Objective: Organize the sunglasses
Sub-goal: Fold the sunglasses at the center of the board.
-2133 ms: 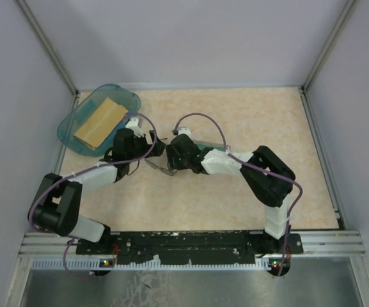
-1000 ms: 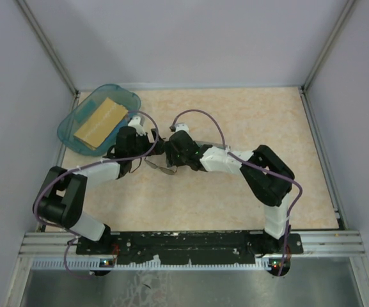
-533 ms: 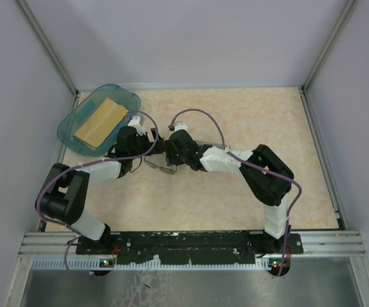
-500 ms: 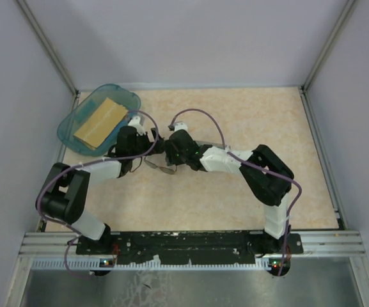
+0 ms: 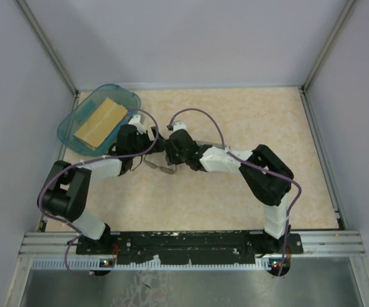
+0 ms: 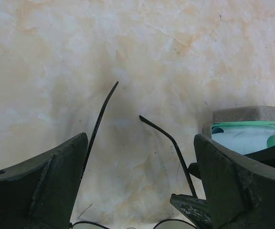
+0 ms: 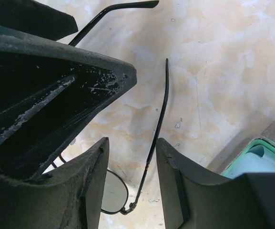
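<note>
Straddling sunglasses [image 7: 165,90] temple — right gripper [image 7: 131,143], jaws apart

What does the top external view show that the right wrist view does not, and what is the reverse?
Only the top external view: the blue-green tray holding a tan block at the back left, and the left arm and right arm whole. Only the right wrist view: a thin temple arm passing between the right gripper's fingers, which stand apart. Both: the sunglasses on the beige table.
</note>
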